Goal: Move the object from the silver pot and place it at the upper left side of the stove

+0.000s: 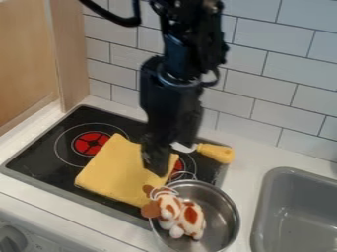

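In silver pot (222, 211), by front right corner of stove (84, 117): spotted plush toy (186, 217), head over pot's left rim. Claw (156, 170) above yellow cloth (113, 170), up and left of pot; open, holding nothing. Best centre over toy's body, descend straight, grip clear of rim, lift high, lower gently near stove's upper left corner.

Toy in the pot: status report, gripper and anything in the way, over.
Gripper over yellow cloth, near the pot. Toy in pot, partly over the rim. Cloth lies on stove, between pot and upper left.
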